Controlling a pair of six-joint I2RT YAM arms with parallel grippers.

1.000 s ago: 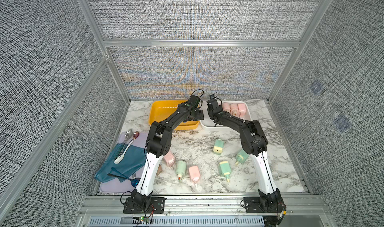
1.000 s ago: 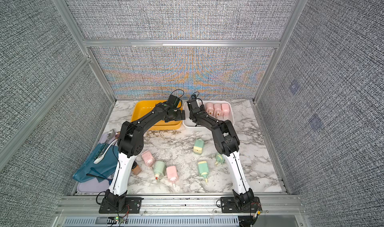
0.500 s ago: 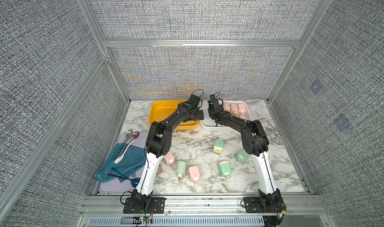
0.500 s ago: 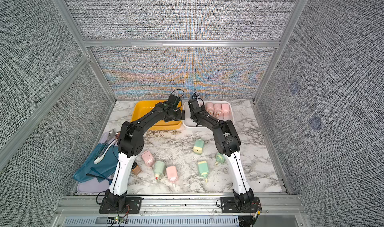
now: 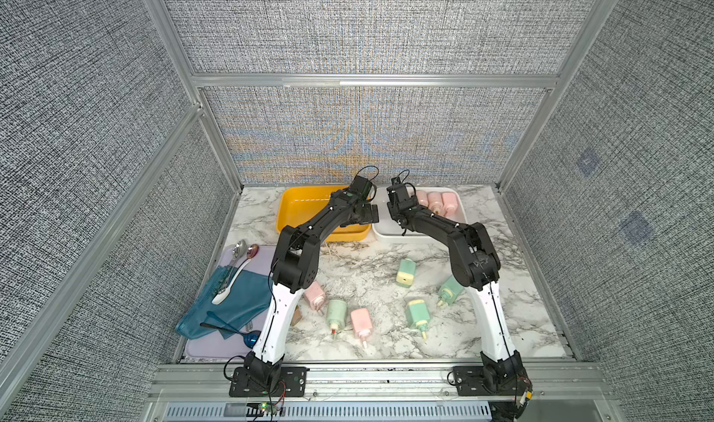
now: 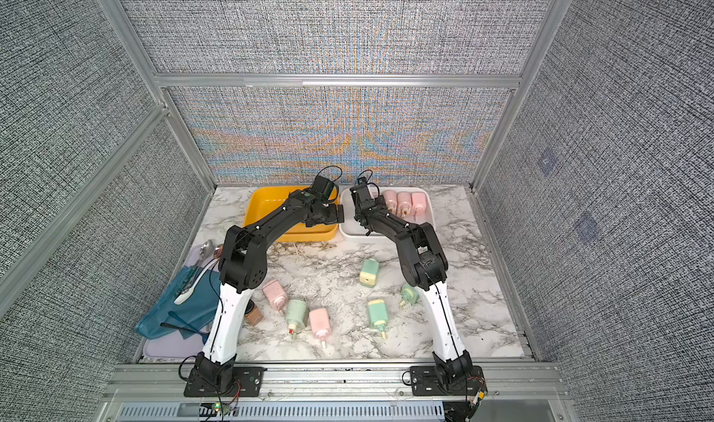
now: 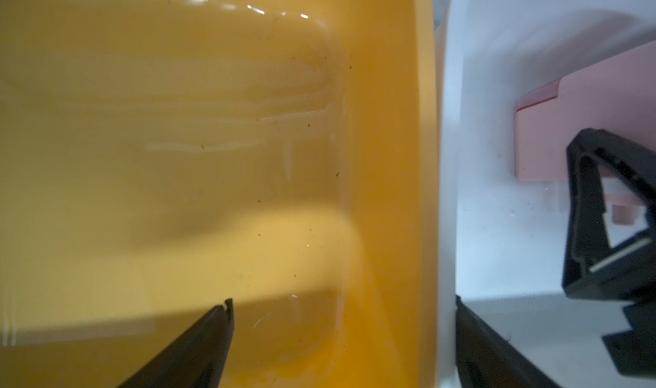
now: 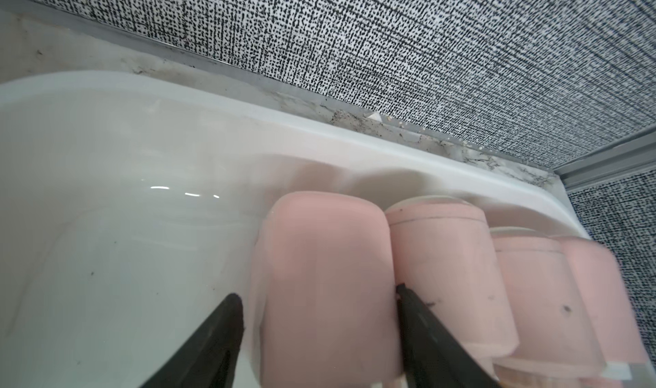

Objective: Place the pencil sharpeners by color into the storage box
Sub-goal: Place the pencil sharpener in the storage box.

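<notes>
Two storage boxes stand at the back of the table: a white one (image 5: 421, 238) and a yellow one (image 5: 293, 211). Several pink pencil sharpeners (image 5: 434, 200) lie in a row in the white box. My right gripper (image 8: 317, 294) is open around the nearest pink one (image 8: 326, 247), which rests on the box floor with a gap at one finger. My left gripper (image 7: 343, 301) hangs wide open and empty over the yellow box's right wall. On the marble lie two pink sharpeners (image 5: 315, 294) (image 5: 361, 321) and several mint green ones (image 5: 336, 312) (image 5: 405, 271).
A lilac mat (image 5: 201, 348) at the front left carries a teal cloth (image 5: 232, 304) and spoons (image 5: 239, 250). A small brown jar (image 6: 253, 312) stands beside the left arm's white link. The enclosure's walls stand close behind both boxes.
My right gripper's jaws have spread apart, letting go of the pink sharpener in the white box. Both arms have hardly moved.
</notes>
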